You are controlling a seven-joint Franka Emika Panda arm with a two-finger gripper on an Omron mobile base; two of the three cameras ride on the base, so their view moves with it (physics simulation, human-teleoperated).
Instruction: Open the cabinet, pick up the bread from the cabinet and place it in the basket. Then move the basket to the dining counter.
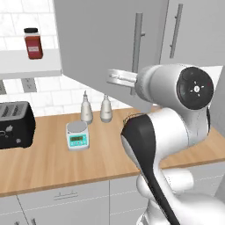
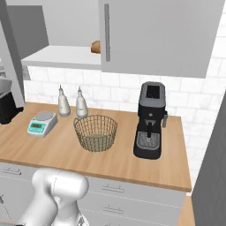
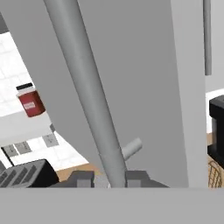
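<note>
Gripper (image 3: 109,178) open around cabinet door's bar handle (image 3: 85,87), finger tips apart on either side of bar. Door (image 1: 101,48) swung ajar, its lower edge hanging over worktop (image 1: 52,162); open gap to its left, shelf (image 1: 28,66) with red jar (image 1: 33,43). Below: toaster (image 1: 15,125), scale (image 1: 77,134), two bottles (image 1: 86,108). Right base view adds bread (image 2: 96,46) on shelf edge just beside closed door, basket (image 2: 95,132) on worktop, coffee machine (image 2: 150,120) near it.
</note>
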